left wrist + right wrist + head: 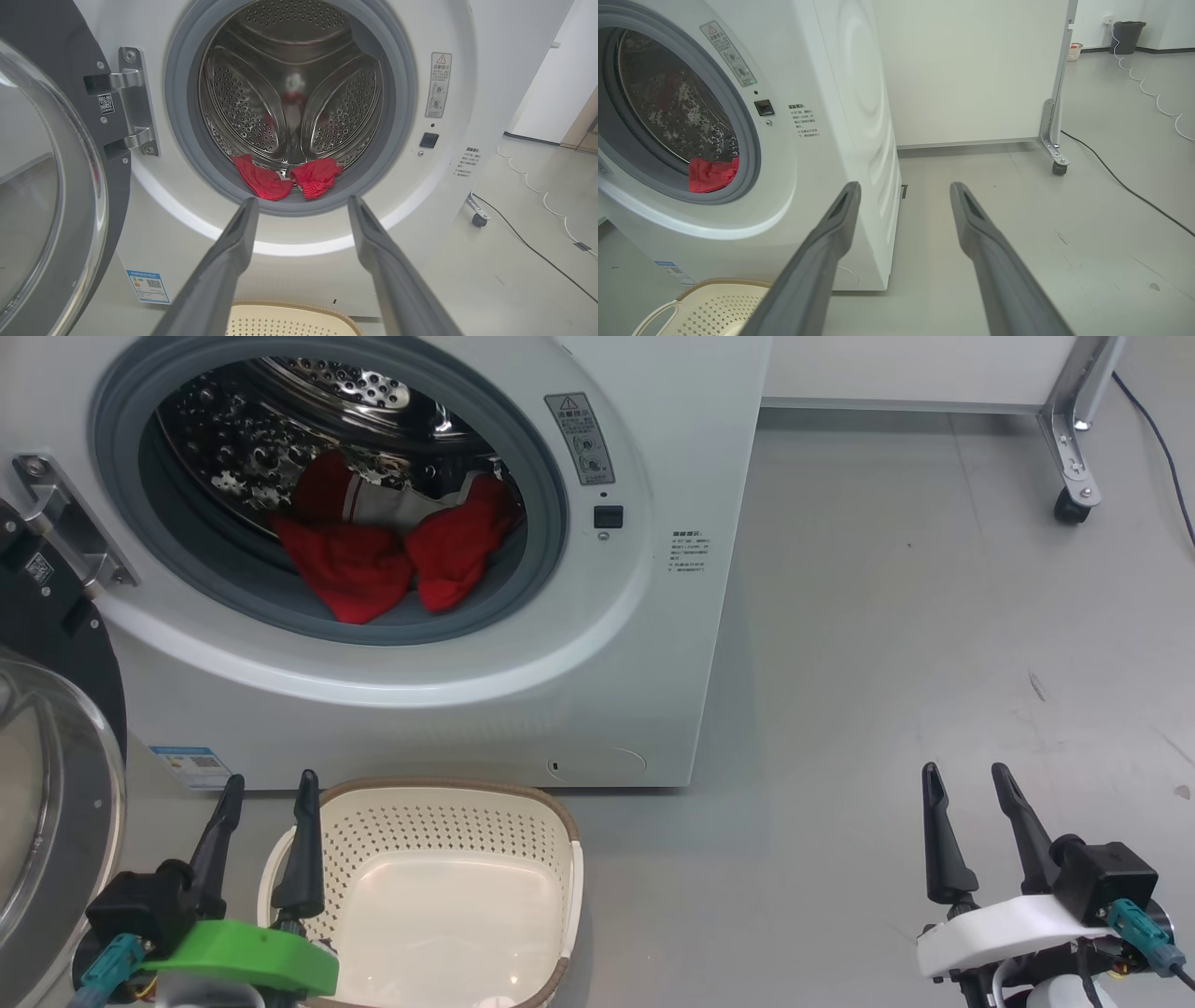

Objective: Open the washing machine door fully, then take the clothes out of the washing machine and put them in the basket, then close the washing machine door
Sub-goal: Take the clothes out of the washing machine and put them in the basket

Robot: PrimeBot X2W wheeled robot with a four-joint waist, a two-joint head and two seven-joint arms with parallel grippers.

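The washing machine [653,644] stands with its door [47,775] swung out to the left on its hinge. Red clothes [373,555] with a white panel lie at the front of the steel drum, over the grey rubber rim; they also show as clothes [285,179] and clothes [710,175]. The cream basket [551,821] sits empty on the floor below the mouth. My left gripper [269,784] is open at the basket's left edge, fingers aimed at the machine. My right gripper [966,775] is open over bare floor to the right, holding nothing.
A white panel on a metal leg with a caster [1074,504] stands at the back right. A black cable [1125,184] runs across the grey floor. A dark bin [1127,37] and a small basket [1073,51] stand far off by the wall.
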